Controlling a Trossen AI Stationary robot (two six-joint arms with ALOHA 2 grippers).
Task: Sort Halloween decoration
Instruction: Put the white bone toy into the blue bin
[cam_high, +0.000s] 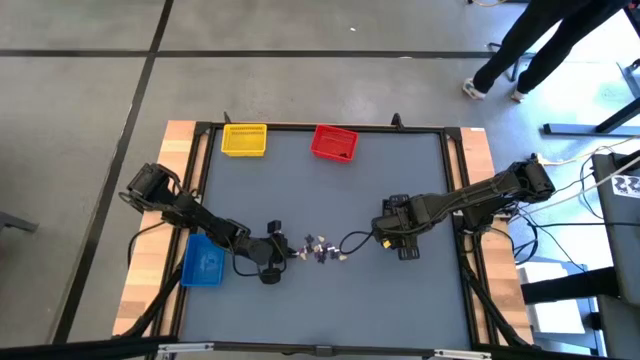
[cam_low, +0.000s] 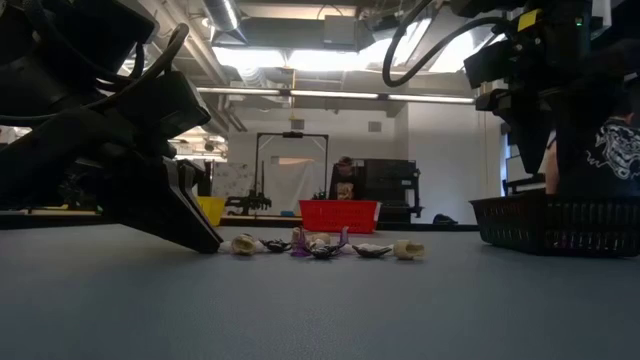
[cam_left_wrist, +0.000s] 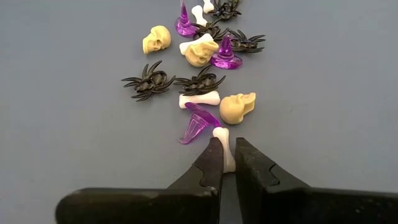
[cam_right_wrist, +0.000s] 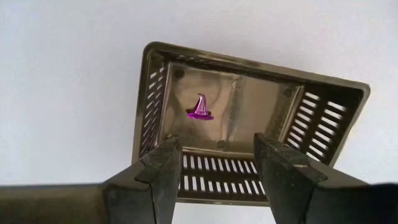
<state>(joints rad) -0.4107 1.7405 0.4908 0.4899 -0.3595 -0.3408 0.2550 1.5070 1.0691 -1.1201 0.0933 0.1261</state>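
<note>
Left gripper (cam_left_wrist: 228, 160): low on the worktop (cam_high: 330, 310) at about 7 o'clock from its centre, fingers pinched on a white bone (cam_left_wrist: 224, 148) at the near end of the trinket cluster.
Right gripper (cam_right_wrist: 214, 163): fingers spread apart, holding nothing, poised over the black bin (cam_right_wrist: 249, 118) at about 3 o'clock from the worktop centre.
Halloween decoration (cam_high: 320, 249): a small heap just below the worktop centre, between the two grippers; tan skulls (cam_left_wrist: 238, 107), dark spiders (cam_left_wrist: 148, 80), purple witch hats (cam_left_wrist: 226, 54) and white bones lie close together, several touching.
Fallen hat: one purple hat (cam_left_wrist: 196, 123) lies tipped on its side, just beside the held bone.
Black bin contents: a single purple witch hat (cam_right_wrist: 199, 107) lying on its side on the floor of the bin.
Blue bin (cam_high: 203, 262): at the 8 o'clock edge, beside the left arm.
Yellow bin (cam_high: 244, 139): at 11 o'clock, far edge.
Red bin (cam_high: 334, 143): at 12 o'clock, far edge.
Beyond the worktop: a person's legs (cam_high: 540, 45) on the floor at 1 o'clock.
</note>
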